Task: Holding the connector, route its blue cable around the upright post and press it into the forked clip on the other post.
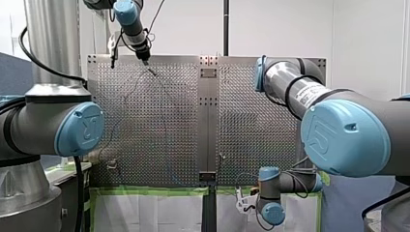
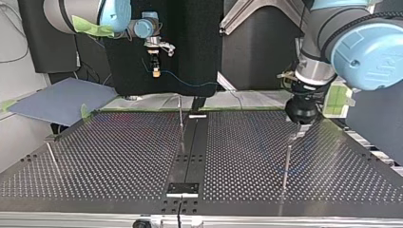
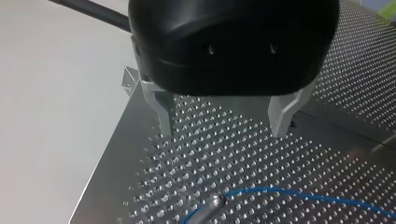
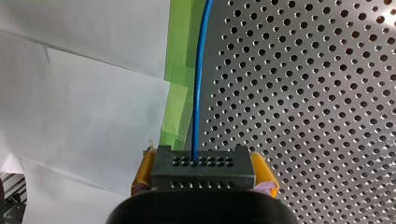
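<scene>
Connector [image 4: 203, 174] in right end effector [image 4: 203, 164], blue cable [image 4: 198, 84] straight ahead

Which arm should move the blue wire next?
Right. My right arm's fingers clamp the connector, with the blue cable running out of it. My left arm's fingers are open and empty above the table.

Connector [image 4: 203, 165] rear behind my right tool [image 4: 203, 171] body; post [image 3: 208, 206] base beyond the left wrist view's edge.
</scene>
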Controlling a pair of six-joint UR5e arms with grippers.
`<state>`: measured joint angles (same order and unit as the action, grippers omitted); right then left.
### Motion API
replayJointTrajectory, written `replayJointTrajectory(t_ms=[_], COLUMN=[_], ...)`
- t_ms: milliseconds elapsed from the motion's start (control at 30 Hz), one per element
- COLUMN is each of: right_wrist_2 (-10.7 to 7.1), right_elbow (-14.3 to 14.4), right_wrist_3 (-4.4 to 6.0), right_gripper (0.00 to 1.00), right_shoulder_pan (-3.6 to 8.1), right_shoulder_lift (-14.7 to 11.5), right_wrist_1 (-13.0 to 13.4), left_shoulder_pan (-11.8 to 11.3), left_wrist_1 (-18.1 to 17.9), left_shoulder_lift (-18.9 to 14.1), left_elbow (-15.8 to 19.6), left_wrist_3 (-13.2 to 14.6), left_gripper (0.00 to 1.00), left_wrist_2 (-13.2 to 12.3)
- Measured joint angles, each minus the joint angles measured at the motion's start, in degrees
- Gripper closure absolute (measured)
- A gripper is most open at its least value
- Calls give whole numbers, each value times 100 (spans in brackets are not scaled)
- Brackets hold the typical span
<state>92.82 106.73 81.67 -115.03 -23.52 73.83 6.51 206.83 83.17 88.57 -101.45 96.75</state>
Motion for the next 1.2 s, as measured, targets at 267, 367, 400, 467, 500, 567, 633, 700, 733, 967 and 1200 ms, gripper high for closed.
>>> replayJointTrajectory(t_ms=[267, 367, 400, 467, 500, 567, 633, 700, 733, 967, 1200], right_wrist_2=[0, -1, -1, 0, -1, 0, 0, 0, 0, 7, 13], right_elbow=[1, 1, 2, 2, 2, 2, 2, 2, 2, 2, 2], right_wrist_3=[0, 0, 0, 0, 0, 0, 0, 0, -2, -4, -9], right_gripper=[100, 100, 100, 100, 100, 100, 100, 100, 100, 100, 100], right_shoulder_pan=[-13, -20, -23, -28, -30, -32, -35, -37, -38, -51, -58], right_shoulder_lift=[0, 0, 0, 0, 0, 0, 0, 0, 0, 0, 0], right_wrist_1=[-10, -14, -15, -16, -16, -16, -17, -26, -30, -36, -64], left_shoulder_pan=[-49, -69, -74, -85, -89, -97, -101, -102, -102, -125, -48], left_wrist_1=[134, 175, 185, 199, 202, 209, 211, 211, 209, 18, -338], left_shoulder_lift=[3, 3, 3, 2, 2, 2, 2, 1, 1, 1, -9], left_elbow=[1, 1, 1, 1, 1, 1, 1, 1, 1, 9, 109], left_wrist_3=[-4, 6, 9, 15, 17, 19, 25, 36, 40, 149, 483], left_gripper=[0, 0, 0, 0, 0, 0, 0, 0, 0, 0, 0], left_wrist_2=[356, 510, 555, 660, 696, 755, 796, 827, 834, 985, 1191])
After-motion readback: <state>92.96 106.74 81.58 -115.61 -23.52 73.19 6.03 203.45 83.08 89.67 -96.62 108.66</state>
